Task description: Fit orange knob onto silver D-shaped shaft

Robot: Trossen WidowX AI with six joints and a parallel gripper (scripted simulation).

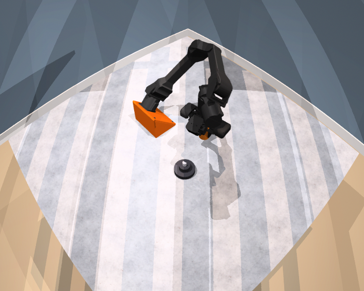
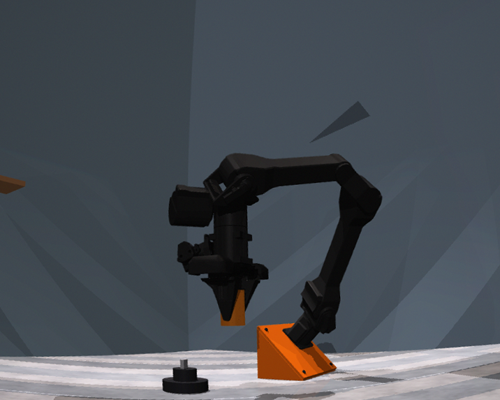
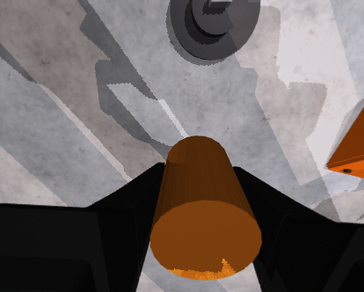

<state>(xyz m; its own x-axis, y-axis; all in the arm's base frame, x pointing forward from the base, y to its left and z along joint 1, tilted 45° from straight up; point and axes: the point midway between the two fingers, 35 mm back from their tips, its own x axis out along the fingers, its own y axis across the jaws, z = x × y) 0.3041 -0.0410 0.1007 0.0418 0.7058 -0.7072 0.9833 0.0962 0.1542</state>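
Observation:
The orange knob is a plain cylinder, held upright in the air. My gripper is shut on it, one finger on each side. The knob's underside and its hole are hidden. The round black pedestal stands on the floor, stepped, with the short silver shaft upright on top. The knob is well above the shaft's height and off to its side, towards the arm. The wrist view cuts off the shaft, so its flat side is not clear.
The orange wedge base of the arm stands beside the held knob, and its corner shows at the wrist view's right edge. A pale border edges the striped floor. Shadows fall around the pedestal.

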